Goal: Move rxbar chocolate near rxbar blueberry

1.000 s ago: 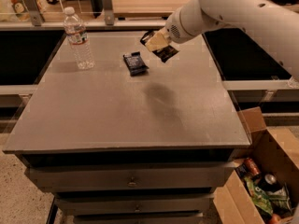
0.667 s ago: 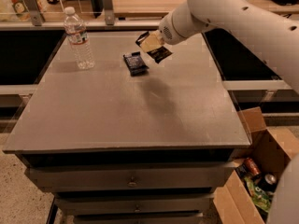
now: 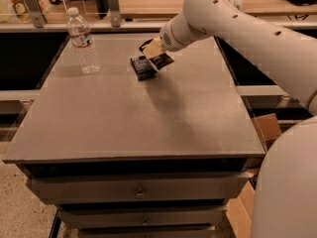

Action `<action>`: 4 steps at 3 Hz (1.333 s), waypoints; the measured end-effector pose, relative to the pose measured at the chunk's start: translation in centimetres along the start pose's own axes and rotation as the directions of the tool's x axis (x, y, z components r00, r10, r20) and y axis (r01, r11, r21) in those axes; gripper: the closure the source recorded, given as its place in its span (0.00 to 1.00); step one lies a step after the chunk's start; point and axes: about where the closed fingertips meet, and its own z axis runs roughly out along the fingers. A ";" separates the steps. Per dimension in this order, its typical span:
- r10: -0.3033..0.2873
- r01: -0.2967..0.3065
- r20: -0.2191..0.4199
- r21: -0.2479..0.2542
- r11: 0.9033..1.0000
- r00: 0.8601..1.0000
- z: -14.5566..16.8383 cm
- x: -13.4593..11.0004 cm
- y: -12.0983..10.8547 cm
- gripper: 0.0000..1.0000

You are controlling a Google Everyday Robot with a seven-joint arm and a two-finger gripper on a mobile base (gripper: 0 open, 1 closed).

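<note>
The rxbar blueberry, a small dark wrapper, lies flat on the grey table at the far middle. My gripper hangs just to the right of it and slightly above, opening to let go of the rxbar chocolate, a black wrapper at a tilt. The lower end of the black wrapper is very close to the blueberry bar's right edge; I cannot tell whether they touch. My white arm reaches in from the right.
A clear water bottle stands upright at the table's far left. A railing runs behind the table. Drawers sit under the tabletop. A cardboard box is on the floor to the right.
My gripper has moved left and a little down with the rxbar chocolate, closer to the rxbar blueberry. The blueberry bar and the bottle have not moved.
</note>
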 end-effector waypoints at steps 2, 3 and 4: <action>0.036 -0.036 -0.022 0.016 0.999 0.999 2.4 1.1 -0.7 0.35; 0.043 -0.042 -0.031 0.023 0.999 0.999 2.8 1.6 -1.1 0.13; 0.052 -0.051 -0.047 0.016 0.999 0.998 3.0 2.1 -1.5 0.00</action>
